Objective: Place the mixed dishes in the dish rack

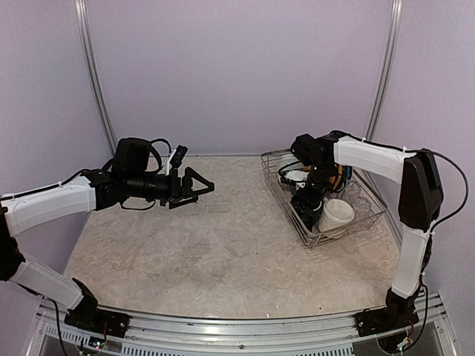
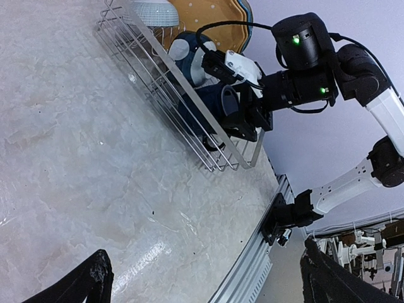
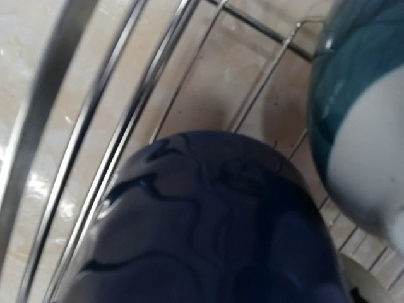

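The dish rack stands at the right of the table and also shows in the left wrist view. My right gripper is down inside its near-left part, shut on the dark blue mug, which fills the right wrist view; its own fingers are hidden there. The grey-teal cup sits just beside the mug. The cream mug, the clear glass and the yellow dotted plate are in the rack. My left gripper is open and empty, in the air over the table's left-middle.
The marble tabletop lies between the arms. The aluminium rail runs along the near edge. Purple walls and two metal posts enclose the back and sides.
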`<state>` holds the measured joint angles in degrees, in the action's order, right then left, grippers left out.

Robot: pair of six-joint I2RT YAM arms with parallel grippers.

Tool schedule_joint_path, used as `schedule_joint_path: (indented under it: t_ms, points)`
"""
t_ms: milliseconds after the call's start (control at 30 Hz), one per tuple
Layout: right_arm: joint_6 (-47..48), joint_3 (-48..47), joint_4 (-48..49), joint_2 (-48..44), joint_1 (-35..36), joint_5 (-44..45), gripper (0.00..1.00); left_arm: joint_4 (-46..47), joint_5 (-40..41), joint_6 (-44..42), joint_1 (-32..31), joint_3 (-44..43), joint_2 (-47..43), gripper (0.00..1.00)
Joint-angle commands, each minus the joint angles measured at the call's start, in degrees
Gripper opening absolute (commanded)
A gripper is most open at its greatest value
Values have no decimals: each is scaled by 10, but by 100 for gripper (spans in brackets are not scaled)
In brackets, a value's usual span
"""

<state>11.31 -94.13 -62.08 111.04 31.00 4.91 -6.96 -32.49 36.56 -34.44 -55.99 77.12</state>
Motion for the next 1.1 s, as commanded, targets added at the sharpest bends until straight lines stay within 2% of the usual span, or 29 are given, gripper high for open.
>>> schedule_joint_path:
  t_ms: [0, 133, 233, 433, 633, 667, 700, 733, 1067]
  points:
    - [1, -2, -19, 12, -9, 1, 11, 4, -1, -4, 4, 6, -8, 99]
    - [-2, -3, -17, 18, -10, 1, 23, 4, -2, -4, 4, 4, -7, 99]
    - [-4, -4, -12, 16, -10, 2, 41, 3, -3, -4, 5, 4, -6, 99]
    - [-7, -19, -7, 4, -10, 5, 68, 2, -2, -4, 5, 3, -3, 99]
    - [-8, -32, -7, -8, -10, 3, 79, 2, -2, -4, 5, 4, -2, 99]
    - [-9, -33, -7, -10, -10, 3, 85, 1, -1, -4, 5, 4, -2, 99]
    - [-8, -32, -8, -10, -10, 2, 96, 1, -1, -4, 5, 5, -2, 99]
    - [-9, -31, -8, -11, -11, 2, 99, 0, 0, -4, 5, 6, -3, 99]
    - [-14, -28, -3, -27, -10, 8, 100, 0, 1, -5, 8, 8, -8, 99]
